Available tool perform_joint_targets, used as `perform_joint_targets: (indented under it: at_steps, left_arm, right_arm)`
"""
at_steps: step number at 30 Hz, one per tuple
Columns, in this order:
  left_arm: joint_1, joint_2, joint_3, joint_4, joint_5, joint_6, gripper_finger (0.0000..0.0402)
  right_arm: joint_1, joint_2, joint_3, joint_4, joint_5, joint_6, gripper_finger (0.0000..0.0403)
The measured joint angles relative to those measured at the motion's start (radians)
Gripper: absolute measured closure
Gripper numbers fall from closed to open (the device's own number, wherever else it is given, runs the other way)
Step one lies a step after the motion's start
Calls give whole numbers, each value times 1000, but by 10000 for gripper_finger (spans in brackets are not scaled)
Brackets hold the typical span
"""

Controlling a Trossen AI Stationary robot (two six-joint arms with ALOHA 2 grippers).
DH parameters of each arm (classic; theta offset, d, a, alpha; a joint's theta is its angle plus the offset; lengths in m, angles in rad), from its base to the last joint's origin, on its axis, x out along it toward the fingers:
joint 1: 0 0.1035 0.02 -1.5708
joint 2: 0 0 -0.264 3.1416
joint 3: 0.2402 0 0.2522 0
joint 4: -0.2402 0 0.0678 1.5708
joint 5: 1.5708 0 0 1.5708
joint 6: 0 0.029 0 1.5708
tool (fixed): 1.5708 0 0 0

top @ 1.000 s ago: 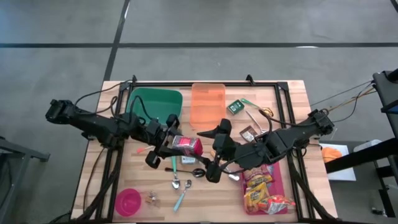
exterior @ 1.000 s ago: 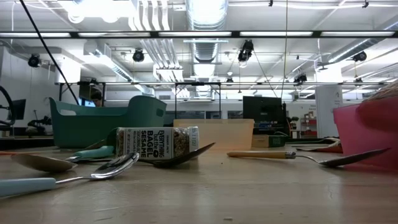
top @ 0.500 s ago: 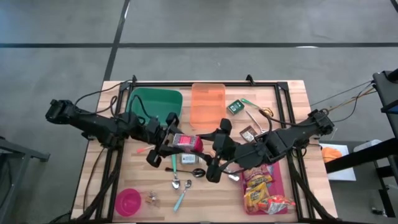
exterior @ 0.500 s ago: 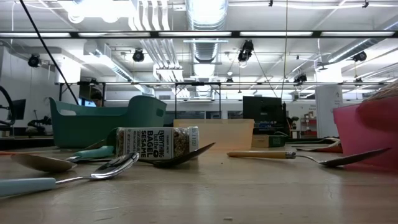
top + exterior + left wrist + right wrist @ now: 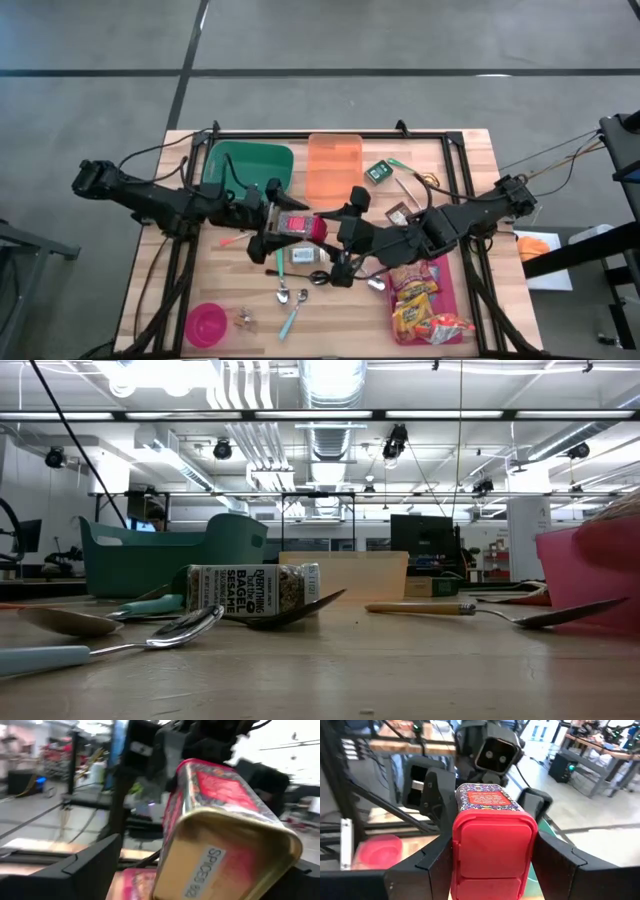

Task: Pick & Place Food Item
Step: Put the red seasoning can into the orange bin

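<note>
A red patterned tin (image 5: pixel 297 226) with a red lid and a gold bottom hangs above the table's middle, between my two grippers. My right gripper (image 5: pixel 326 232) reaches in from the table's right and is shut on the tin's lid end (image 5: pixel 492 835). My left gripper (image 5: pixel 272 218) reaches in from the left and is open. Its fingers (image 5: pixel 429 795) stand on either side of the tin's gold-bottomed end (image 5: pixel 225 850), apart from it. The low view shows neither the grippers nor the tin. My right gripper pinches the tin's red lid end (image 5: pixel 459 855) between its two fingers (image 5: pixel 432 865), one on each opposite side. The fingers come nearly level from the table's right side, along the tin. The tin is lifted clear of the table, lying roughly level, its gold bottom toward my left gripper.
A green bin (image 5: pixel 248 168) and an orange tray (image 5: pixel 334 168) stand at the far side. A pink tray with snack packets (image 5: pixel 425 305) lies near right and a pink bowl (image 5: pixel 206 323) near left. Spoons (image 5: pixel 290 295) and a sesame bagel seasoning jar lie under the grippers.
My right gripper has shut on the tin's lid end. My left gripper has turned at the wrist, spread its fingers and let go of the tin's bottom end. The tin has stayed in the air, shifted slightly toward the far edge.
</note>
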Motion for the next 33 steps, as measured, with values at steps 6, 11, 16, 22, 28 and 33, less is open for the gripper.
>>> perform_joint_targets:
  at_steps: [6,11,16,22,28,33]
  left_arm:
    - [1,-85,0,-176,-69,-50,62]
    - [2,-152,-7,-336,-136,-55,79]
    - [1,-191,-8,-499,-311,-52,97]
    - [2,-205,-8,-613,-539,-95,114]
    - [2,-205,-8,-634,-572,-98,116]
    - [2,-205,-9,-642,-574,-91,117]
  right_arm:
    - [-49,-5,0,-109,-6,47,190]
    - [-110,-9,0,-170,-28,49,191]
    - [-207,-12,1,-257,-160,91,191]
    - [-348,-12,1,-405,-263,89,191]
    - [-475,7,1,-486,-332,-10,191]
    - [-569,67,2,-518,-378,-61,191]
